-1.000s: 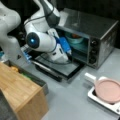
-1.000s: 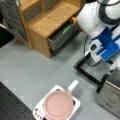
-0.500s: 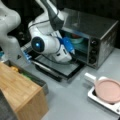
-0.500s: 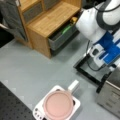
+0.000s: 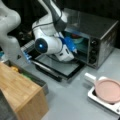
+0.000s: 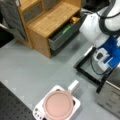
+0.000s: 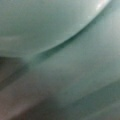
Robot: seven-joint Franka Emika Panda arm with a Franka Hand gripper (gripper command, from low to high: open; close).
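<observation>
In a front view my gripper (image 5: 74, 49) reaches over the lowered glass door (image 5: 60, 65) into the open toaster oven (image 5: 100, 32), and its fingers are hidden inside. A teal bowl (image 5: 80, 40) with something red on top sits in the oven right beside the gripper. The wrist view is filled by the bowl's (image 7: 45, 25) curved teal surface, very close. In a front view the arm's white and blue wrist (image 6: 107, 56) hangs over the oven door (image 6: 86, 66) next to the oven (image 6: 112, 87).
A pink pan (image 5: 110, 90) with a white handle rests on a small white stove (image 6: 40, 112) in front of the oven. A wooden cabinet (image 6: 50, 20) stands opposite, its drawer (image 6: 65, 33) open with yellow and green items inside. A grey second arm (image 5: 10, 30) rises at a front view's left.
The arm has sunk a little and shifted toward the oven opening, carrying the gripper deeper inside. The pan, stove and cabinet have not moved.
</observation>
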